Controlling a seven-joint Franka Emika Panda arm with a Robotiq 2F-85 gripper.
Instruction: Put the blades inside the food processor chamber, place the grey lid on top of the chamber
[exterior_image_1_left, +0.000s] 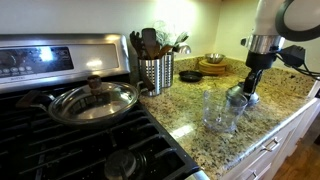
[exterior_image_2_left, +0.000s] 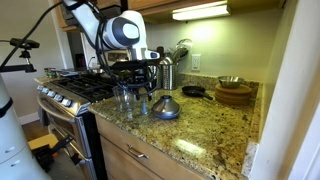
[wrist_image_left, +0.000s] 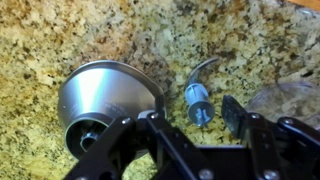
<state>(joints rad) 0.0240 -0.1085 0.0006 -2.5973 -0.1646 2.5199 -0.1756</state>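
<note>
In the wrist view the blades (wrist_image_left: 197, 101), a small blue-grey spindle with a curved blade, lie on the granite counter. My gripper (wrist_image_left: 195, 118) is open just above them, with one finger on each side and neither touching. The grey lid (wrist_image_left: 105, 98) lies flat on the counter right beside one finger. The clear food processor chamber (wrist_image_left: 292, 100) shows at the edge past the other finger. In both exterior views the chamber (exterior_image_1_left: 218, 110) (exterior_image_2_left: 125, 100) stands upright on the counter next to the lid (exterior_image_1_left: 237, 97) (exterior_image_2_left: 165, 108), with the gripper (exterior_image_1_left: 249, 92) (exterior_image_2_left: 140, 78) low over them.
A stove carries a pan with a glass lid (exterior_image_1_left: 93, 100). A perforated steel utensil holder (exterior_image_1_left: 155, 70) stands beside it. A dark skillet (exterior_image_1_left: 190, 76) and a steel bowl on a round wooden stack (exterior_image_1_left: 213, 65) sit further back. The counter's front edge (exterior_image_1_left: 265, 135) is close.
</note>
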